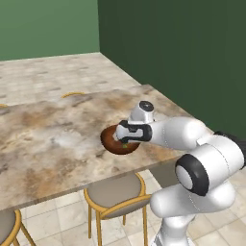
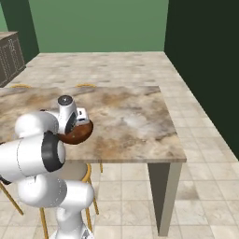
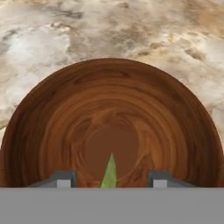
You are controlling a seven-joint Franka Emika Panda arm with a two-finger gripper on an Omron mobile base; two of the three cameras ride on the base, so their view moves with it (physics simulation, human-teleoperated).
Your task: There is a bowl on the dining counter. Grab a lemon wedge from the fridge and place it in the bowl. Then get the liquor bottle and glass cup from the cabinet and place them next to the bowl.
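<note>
A: Where does the bowl (image 1: 117, 142) sit?

B: It rests on the dining counter (image 1: 53, 139), near the edge closest to the robot. In the left base view it lies partly behind the robot's hand; in the right base view the reddish-brown bowl (image 2: 77, 134) shows just beside the arm's white forearm, on the marbled slab (image 2: 130, 121).

A: And the gripper?

B: The gripper (image 1: 126, 140) hangs directly over the bowl, pointing down into it. In the hand view the bowl's wood-grained inside (image 3: 109, 127) spreads across the picture, with the gripper (image 3: 110, 179) at the bottom.

A: What is the state of the fingers?

B: The two finger tips (image 3: 63, 179) stand apart, one on each side, with a clear gap between them. Neither pad touches anything that can be seen, so the fingers are released.

A: Where is the lemon wedge?

B: A slim yellow-green wedge (image 3: 110, 173) points up between the finger tips, set against the bottom of the bowl. It lies on the bowl's floor. A speck of the same green (image 1: 125, 144) shows under the hand in the left base view.

A: What surrounds the counter?

B: Round stools (image 1: 117, 192) with yellow frames stand under the near edge, on a pale tiled floor (image 2: 130, 65), with green walls (image 1: 43, 24) behind.
</note>
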